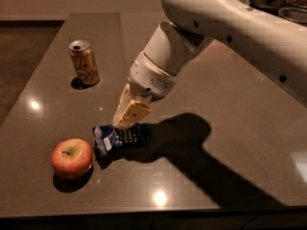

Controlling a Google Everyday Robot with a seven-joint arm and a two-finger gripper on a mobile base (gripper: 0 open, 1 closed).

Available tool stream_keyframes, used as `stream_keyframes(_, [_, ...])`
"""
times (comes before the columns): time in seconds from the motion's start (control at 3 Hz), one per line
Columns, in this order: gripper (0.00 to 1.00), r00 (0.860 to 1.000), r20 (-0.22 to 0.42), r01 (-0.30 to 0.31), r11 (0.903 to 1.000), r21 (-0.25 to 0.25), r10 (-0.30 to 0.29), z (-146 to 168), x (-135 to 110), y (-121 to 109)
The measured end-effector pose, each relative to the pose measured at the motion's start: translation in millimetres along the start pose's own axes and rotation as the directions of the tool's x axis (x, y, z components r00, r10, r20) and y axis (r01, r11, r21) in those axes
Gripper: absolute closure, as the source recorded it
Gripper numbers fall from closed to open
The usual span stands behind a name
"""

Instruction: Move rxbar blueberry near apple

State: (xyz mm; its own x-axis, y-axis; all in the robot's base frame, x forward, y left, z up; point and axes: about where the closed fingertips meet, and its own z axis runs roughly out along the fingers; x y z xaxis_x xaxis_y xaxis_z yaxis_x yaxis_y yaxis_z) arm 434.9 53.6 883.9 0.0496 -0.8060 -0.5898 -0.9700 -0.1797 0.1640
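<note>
We see the hand (121, 124) opening at the top edge of the rxbar blueberry (122, 137), which sits on the worktop (249, 128) just beside the apple (72, 157). The move looks nearly done, and only lifting away remains.

glossy table (230, 104); crinkled shiny rxbar blueberry (122, 137), matt plastic gripper (123, 124) opening at its top edge; waxy apple (72, 157) just beside it
</note>
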Motion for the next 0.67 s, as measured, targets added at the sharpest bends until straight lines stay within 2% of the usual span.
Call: stream_keyframes(0.67, [0.04, 1.0, -0.001, 0.005, 1.0, 0.001, -0.005, 1.7, -2.8, 0.6])
